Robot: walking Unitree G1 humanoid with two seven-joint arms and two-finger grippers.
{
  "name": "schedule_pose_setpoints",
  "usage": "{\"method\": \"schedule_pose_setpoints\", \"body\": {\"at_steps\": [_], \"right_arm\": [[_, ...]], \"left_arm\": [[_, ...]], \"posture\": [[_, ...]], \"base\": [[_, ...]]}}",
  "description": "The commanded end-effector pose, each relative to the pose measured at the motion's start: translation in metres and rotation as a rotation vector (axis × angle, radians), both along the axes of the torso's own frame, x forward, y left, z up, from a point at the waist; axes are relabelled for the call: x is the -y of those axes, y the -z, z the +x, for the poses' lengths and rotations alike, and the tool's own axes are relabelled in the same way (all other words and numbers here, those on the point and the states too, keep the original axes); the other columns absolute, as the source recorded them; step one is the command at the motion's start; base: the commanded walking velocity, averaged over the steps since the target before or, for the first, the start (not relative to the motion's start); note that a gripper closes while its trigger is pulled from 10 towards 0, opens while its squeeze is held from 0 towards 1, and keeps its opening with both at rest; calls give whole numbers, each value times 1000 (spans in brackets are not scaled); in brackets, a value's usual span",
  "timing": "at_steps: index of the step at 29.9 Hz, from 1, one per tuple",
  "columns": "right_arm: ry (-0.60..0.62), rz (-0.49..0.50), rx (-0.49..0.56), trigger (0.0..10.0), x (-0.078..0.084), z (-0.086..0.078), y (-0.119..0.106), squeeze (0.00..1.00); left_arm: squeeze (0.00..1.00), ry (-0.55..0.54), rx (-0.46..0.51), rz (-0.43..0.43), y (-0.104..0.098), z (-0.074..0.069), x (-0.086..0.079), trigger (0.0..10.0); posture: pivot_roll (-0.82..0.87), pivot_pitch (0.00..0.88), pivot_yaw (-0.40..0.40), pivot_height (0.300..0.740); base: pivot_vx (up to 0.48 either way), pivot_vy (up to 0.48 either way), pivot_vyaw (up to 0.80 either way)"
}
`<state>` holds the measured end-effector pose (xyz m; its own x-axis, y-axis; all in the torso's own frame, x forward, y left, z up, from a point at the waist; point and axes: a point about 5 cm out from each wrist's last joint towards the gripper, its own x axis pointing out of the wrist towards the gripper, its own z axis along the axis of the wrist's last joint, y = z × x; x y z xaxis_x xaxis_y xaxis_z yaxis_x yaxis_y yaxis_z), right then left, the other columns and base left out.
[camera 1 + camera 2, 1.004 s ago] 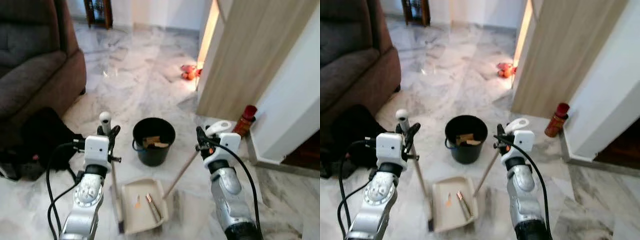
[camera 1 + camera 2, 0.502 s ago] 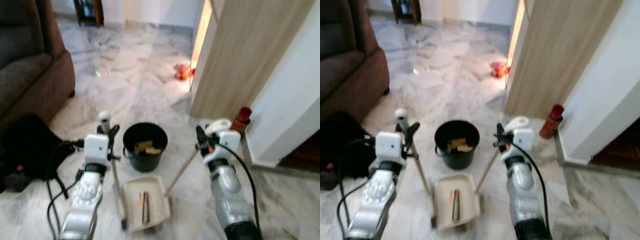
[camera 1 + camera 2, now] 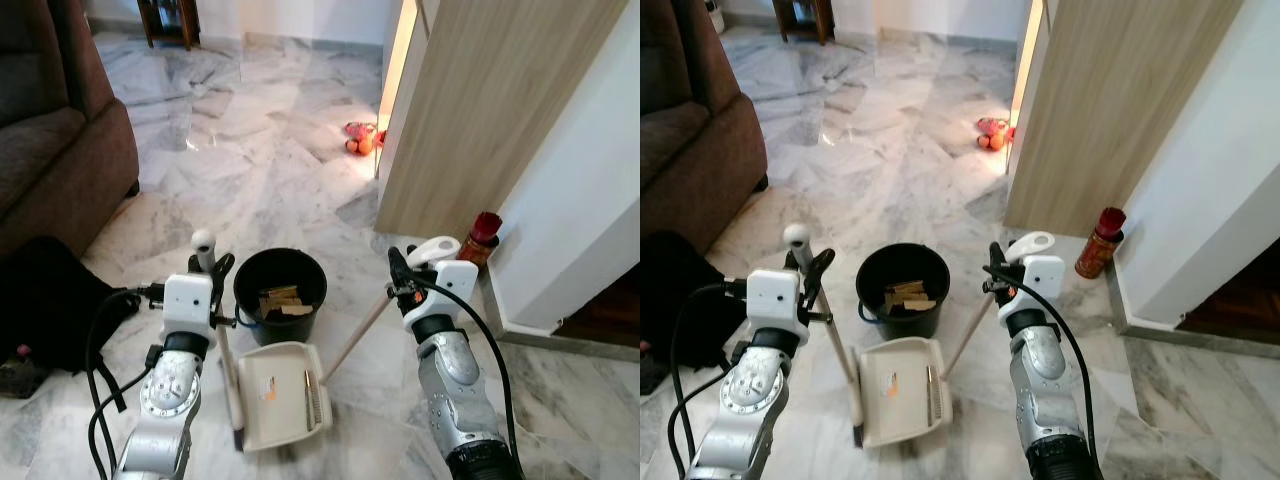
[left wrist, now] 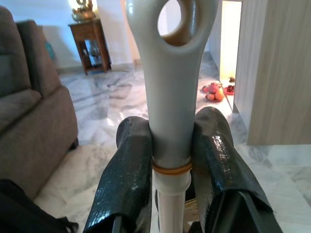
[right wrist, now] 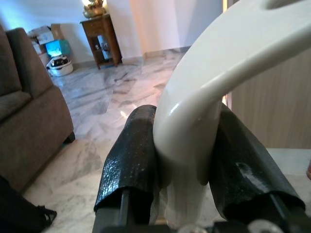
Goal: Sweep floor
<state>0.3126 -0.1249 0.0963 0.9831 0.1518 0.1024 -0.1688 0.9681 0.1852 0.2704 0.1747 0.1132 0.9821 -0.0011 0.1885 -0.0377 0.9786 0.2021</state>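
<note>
Left tool (image 3: 210, 268) grips the broom handle (image 3: 203, 243) in the eye views, while the right tool (image 3: 398, 270) grips the dustpan handle (image 3: 433, 249), its stick slanting down to the dustpan (image 3: 282, 390) on the marble floor (image 3: 250, 130). Just beyond the pan stands a black bucket (image 3: 281, 294) holding scraps. Left wrist view: both fingers (image 4: 127, 174) clamp the grey handle (image 4: 171, 92). Right wrist view: the fingers (image 5: 129, 162) squeeze the white dustpan grip (image 5: 204, 111).
</note>
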Motion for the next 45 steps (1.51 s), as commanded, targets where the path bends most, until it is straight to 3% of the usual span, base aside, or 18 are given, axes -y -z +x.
{"method": "schedule_pose_setpoints", "body": {"at_steps": [1, 13, 18, 29, 37, 45], "right_arm": [[7, 26, 59, 10000, 3, 1, -12, 0], [14, -14, 91, 10000, 17, -3, -19, 0], [-36, -43, 126, 10000, 15, -11, -24, 0], [-19, -66, 161, 10000, 35, -33, -40, 0], [-37, -57, 208, 10000, 38, -43, -56, 0], [-52, 47, 270, 10000, 30, -44, -83, 0]], "left_arm": [[0, -37, 37, 28, -4, -5, -9, 10000], [0, -167, 25, 85, 8, -22, -35, 10000], [0, -170, 18, 91, 10, -21, -35, 10000], [0, -170, 12, 88, 14, -17, -33, 10000], [0, -163, 12, 86, 15, -16, -30, 10000], [0, -153, 12, 84, 16, -14, -27, 10000]], "posture": [[137, 87, -47, 740], [135, 75, -47, 740], [135, 70, -48, 740], [121, 71, -45, 740], [114, 72, -44, 740], [113, 72, -44, 740]], "base": [[0, 0, 0], [0, 0, 0], [0, 0, 0], [0, 0, 0], [0, 0, 0], [0, 0, 0]]}}
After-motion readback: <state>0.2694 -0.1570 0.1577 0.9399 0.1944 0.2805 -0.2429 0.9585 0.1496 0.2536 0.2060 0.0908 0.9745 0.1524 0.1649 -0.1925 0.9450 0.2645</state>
